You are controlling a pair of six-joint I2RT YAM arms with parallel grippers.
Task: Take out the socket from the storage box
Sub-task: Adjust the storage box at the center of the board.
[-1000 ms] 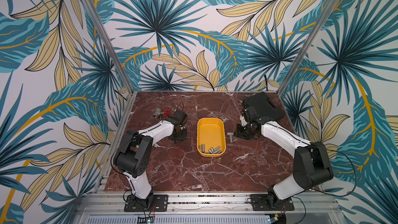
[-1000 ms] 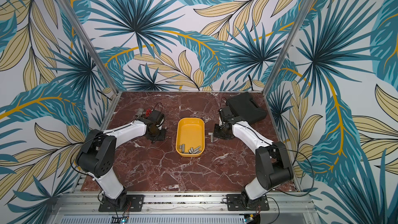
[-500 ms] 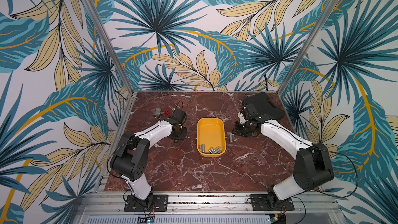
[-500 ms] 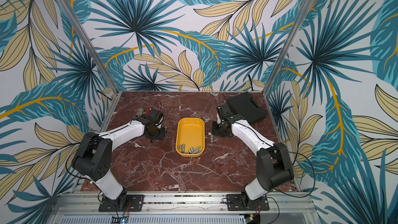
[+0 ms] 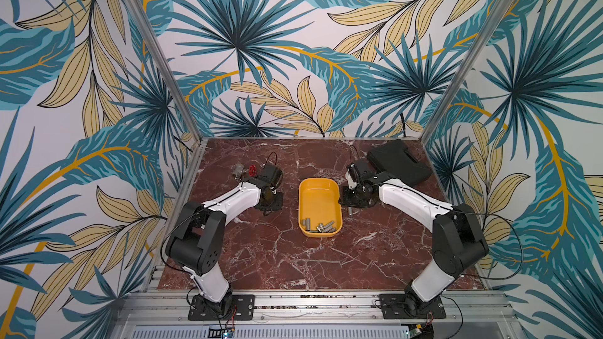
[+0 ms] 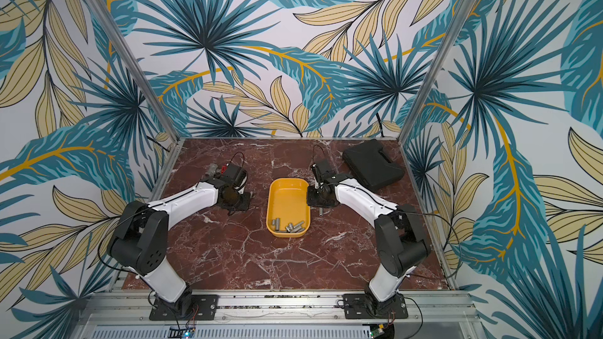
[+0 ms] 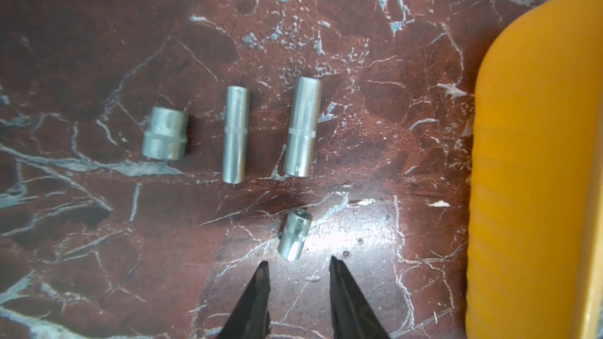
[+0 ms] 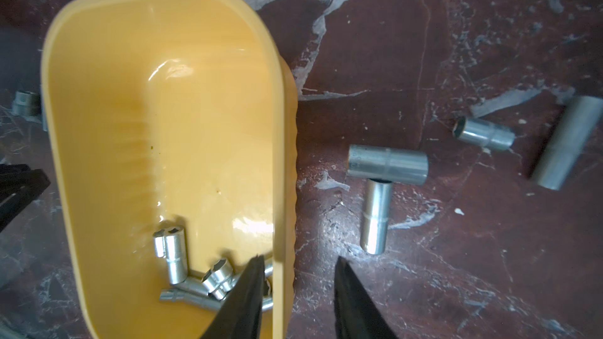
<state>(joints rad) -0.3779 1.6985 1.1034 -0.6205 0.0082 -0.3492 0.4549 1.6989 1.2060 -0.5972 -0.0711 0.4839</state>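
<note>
The storage box [image 5: 319, 180] is a shallow yellow tray in the middle of the table, with several metal sockets [image 5: 321, 227] heaped at its near end. In the right wrist view the same sockets [image 8: 173, 256] lie close to my right gripper [image 8: 298, 259]. That gripper is open and straddles the tray's wall [image 8: 280, 158], one finger over the inside, the other over the table. My left gripper [image 7: 298, 264] is open and empty left of the tray, just short of a small socket [image 7: 294, 238]. Three more sockets [image 7: 235, 135] lie in a row beyond it.
Several sockets [image 8: 386, 164] lie loose on the marble right of the tray. A black hard case [image 5: 399, 161] sits at the back right. A metal valve with a red handle [image 5: 244, 171] stands at the back left, behind my left arm.
My right gripper has moved left toward the tray and now hangs over its rim. The left arm has barely shifted.
</note>
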